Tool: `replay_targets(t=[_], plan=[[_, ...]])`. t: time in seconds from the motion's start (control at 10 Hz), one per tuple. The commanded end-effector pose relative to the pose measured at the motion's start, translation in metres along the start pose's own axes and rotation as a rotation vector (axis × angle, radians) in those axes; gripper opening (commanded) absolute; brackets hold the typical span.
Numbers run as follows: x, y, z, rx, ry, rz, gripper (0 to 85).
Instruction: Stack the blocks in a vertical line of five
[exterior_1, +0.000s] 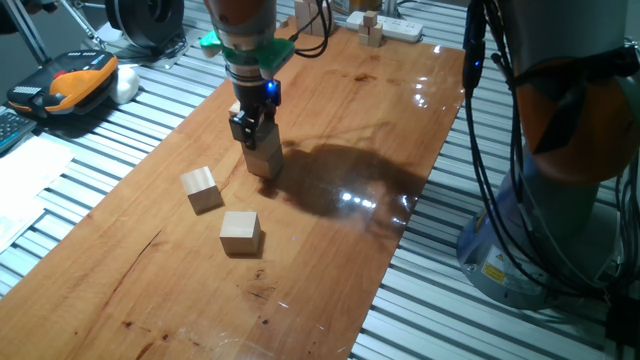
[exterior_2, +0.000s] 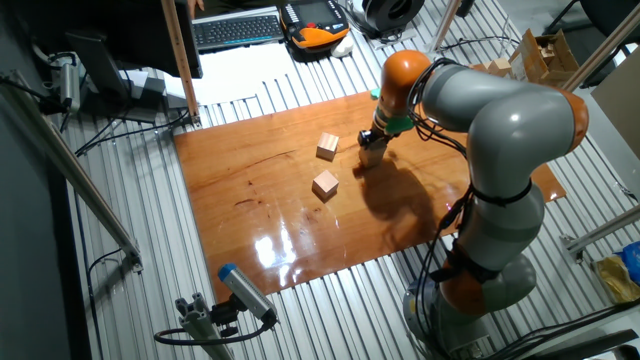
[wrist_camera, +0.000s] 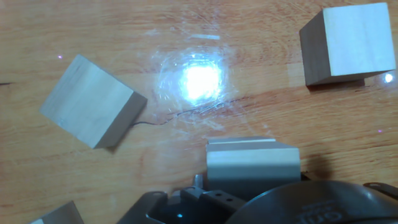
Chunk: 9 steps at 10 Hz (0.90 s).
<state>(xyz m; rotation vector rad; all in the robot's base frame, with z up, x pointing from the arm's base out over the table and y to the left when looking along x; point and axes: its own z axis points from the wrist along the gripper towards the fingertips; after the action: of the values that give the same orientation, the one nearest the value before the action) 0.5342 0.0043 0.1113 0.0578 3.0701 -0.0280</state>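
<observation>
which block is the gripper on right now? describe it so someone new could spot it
Start at the orange wooden board, then find the arm's gripper near its middle. The block sits directly under it on top of another block, between the jaws. Two identical loose blocks lie apart nearer the front, out in the open; only this one and the block below it are under the gripper.

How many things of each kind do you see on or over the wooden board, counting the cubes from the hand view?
Pale wooden cubes: 5, at left, top right, two stacked under the hand, and cut off at the bottom-left corner
Gripper: 1
Wooden board: 1
Total: 7
</observation>
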Motion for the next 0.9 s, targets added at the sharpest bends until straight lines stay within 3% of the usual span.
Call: replay_targets(t=[0.0,0.5,0.8], plan=[[-0.001,0.001,-0.003,0.000,0.000,0.002,68.0],[-0.008,-0.008,-0.022,0.009,-0.007,0.004,68.0],[-0.007,-0.003,-0.029,0.012,-0.009,0.015,68.0]])
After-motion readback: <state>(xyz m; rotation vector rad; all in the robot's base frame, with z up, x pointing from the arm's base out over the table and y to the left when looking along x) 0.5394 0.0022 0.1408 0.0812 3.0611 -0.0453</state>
